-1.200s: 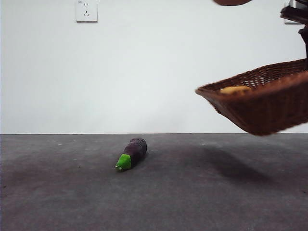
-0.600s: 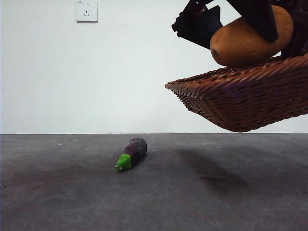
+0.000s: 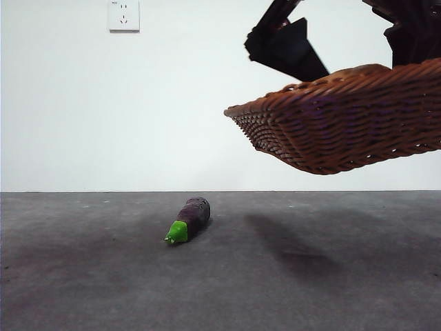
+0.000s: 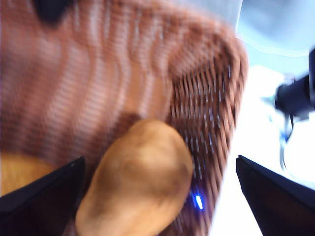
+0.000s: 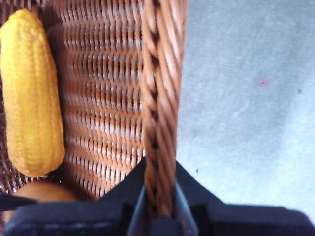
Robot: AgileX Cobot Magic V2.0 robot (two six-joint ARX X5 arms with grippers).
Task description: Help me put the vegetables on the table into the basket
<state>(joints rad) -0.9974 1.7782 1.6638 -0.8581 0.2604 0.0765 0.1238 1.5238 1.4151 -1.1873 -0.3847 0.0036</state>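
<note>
Wicker basket (image 3: 344,131) hangs in the air at the right of the front view, tilted, well above the grey table (image 3: 220,276), where its shadow falls. We grip it with our right gripper (image 5: 160,206): in the right wrist view the two black jaws are closed on the braided rim (image 5: 160,98), one jaw on each side of it. In that same view a yellow corn cob (image 5: 30,93) lies on the woven floor of the basket, and a bit of orange-tan shows just beside its end. Our left gripper (image 4: 157,196) is above the inside of the basket with its jaws spread wide and nothing between them that they press on; the large tan-orange potato (image 4: 140,182) lies between and beyond the jaws, against the basket's woven wall. That view is blurred, so we cannot tell whether either jaw touches the potato. In the front view a dark arm (image 3: 286,45) reaches down behind the basket's rim at the top, and only a sliver of tan peeks over the rim. On the table, well apart from the basket and to its left, a small purple eggplant (image 3: 190,218) with a green stem end lies alone. A white socket (image 3: 124,15) sits high on the wall.
</note>
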